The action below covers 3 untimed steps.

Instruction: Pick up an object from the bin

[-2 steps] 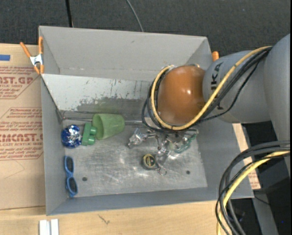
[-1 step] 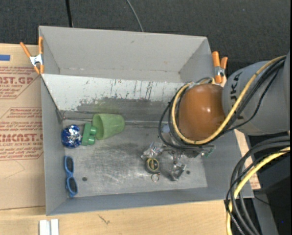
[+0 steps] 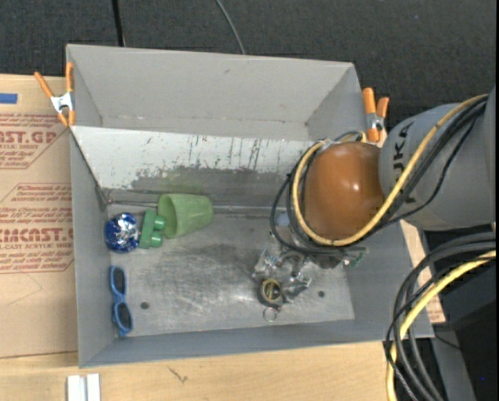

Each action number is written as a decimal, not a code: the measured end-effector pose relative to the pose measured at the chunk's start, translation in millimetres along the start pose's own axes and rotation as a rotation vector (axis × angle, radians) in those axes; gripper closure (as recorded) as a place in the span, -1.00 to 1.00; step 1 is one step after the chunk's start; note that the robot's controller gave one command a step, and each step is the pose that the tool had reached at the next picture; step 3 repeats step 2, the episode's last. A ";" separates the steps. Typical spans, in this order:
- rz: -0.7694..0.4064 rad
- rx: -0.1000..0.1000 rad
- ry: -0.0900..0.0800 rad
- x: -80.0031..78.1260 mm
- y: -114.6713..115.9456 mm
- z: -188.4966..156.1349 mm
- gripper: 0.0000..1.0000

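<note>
Risk: the jaws hang low over bare floor at the front right of the grey metal bin (image 3: 207,153). All 3 things lie on the left: a green plastic cup (image 3: 185,213), a shiny blue ball (image 3: 121,231) and blue sunglasses (image 3: 119,299). A grasp here may catch nothing. I cannot tell whether the jaws are clenched or released. The arm (image 3: 437,170) reaches in from the right, wrist bent downward.

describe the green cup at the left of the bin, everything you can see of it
The green cup is pale green, smooth and plastic-looking, tapered, lying on its side on the bin floor by the back wall, left of the middle. A darker green stubby piece sits at its lower left end; whether they are joined I cannot tell. That piece lies right beside a shiny blue ball, perhaps touching it. The gripper is off to the right, clear of the cup.
</note>
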State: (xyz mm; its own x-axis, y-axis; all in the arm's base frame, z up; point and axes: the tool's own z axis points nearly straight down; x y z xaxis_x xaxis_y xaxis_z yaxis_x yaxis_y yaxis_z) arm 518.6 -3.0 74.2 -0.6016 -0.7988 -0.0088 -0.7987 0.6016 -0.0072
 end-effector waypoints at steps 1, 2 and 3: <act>-0.353 -0.004 0.004 18.9 -37.2 -104.3 1.00; -0.373 -0.006 0.003 6.3 -29.8 -149.8 1.00; -0.373 -0.006 0.003 6.3 -29.8 -149.8 1.00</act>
